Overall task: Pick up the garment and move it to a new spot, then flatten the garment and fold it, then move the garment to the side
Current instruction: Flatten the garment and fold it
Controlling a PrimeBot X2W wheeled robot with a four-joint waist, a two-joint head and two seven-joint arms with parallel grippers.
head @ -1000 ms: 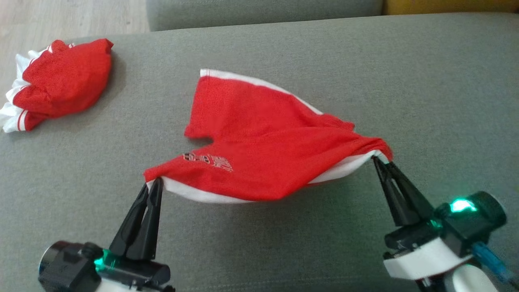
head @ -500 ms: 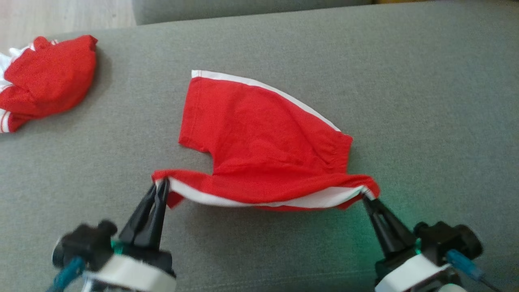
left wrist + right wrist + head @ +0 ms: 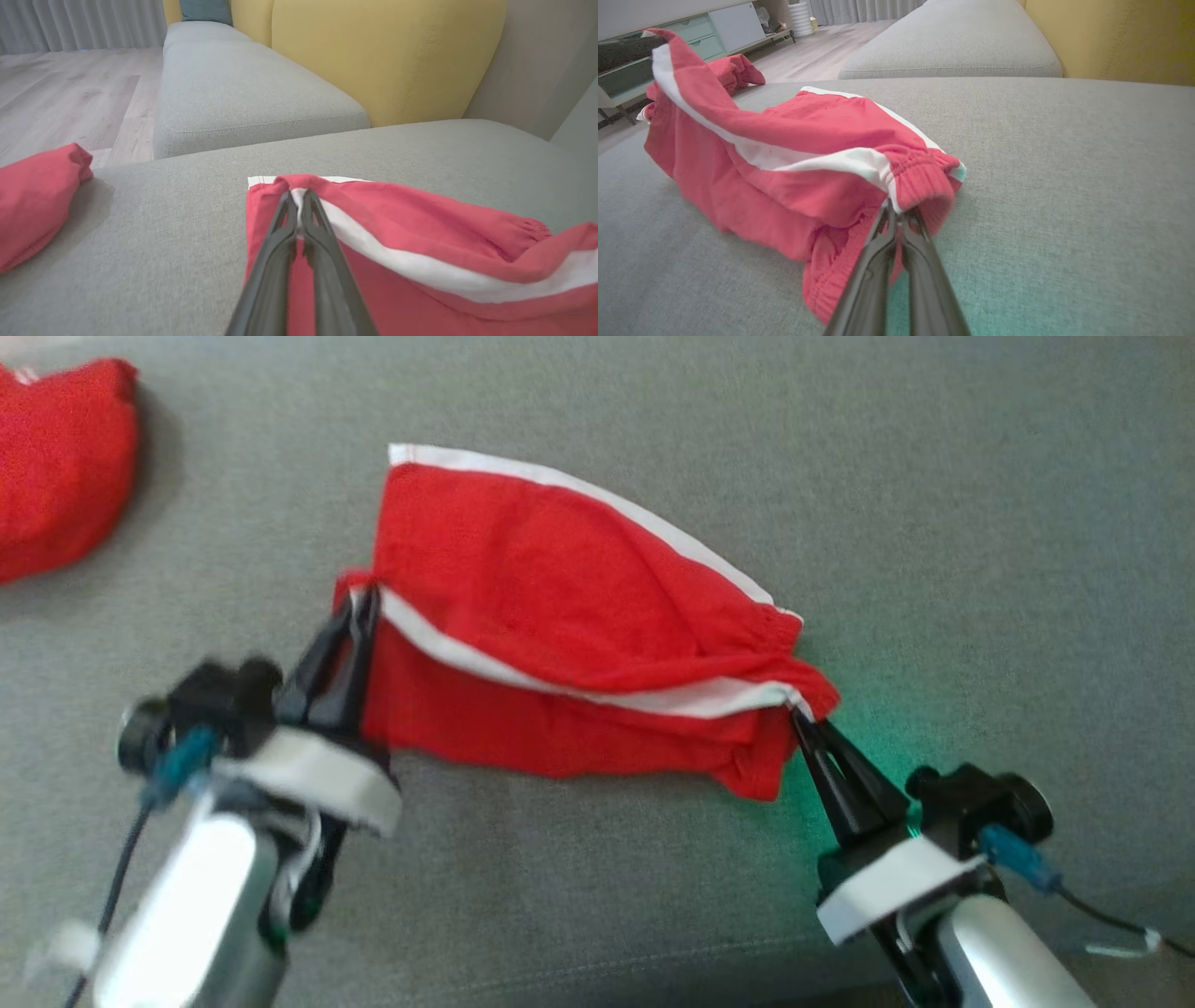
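Red mesh garment [image 3: 560, 579] with white trim lies mid-way across the grey sofa cushion [image 3: 980, 523], its near half raised and partly doubled over the far half. Judged step: the fold. To do it well, carry both held corners level and at equal pace toward the far edge, keep the white stripe taut, and lower before letting go. Left pincer [image 3: 362, 605] is clamped tight on the hem corner. Right pincer [image 3: 801, 717] is clamped tight on the waistband corner. Another red bundle [image 3: 47, 467] sits at the cushion's far left corner.

Left gripper [image 3: 359, 607] and right gripper [image 3: 800, 717] reach forward from pale forearms, both clamped on the garment [image 3: 523, 551].
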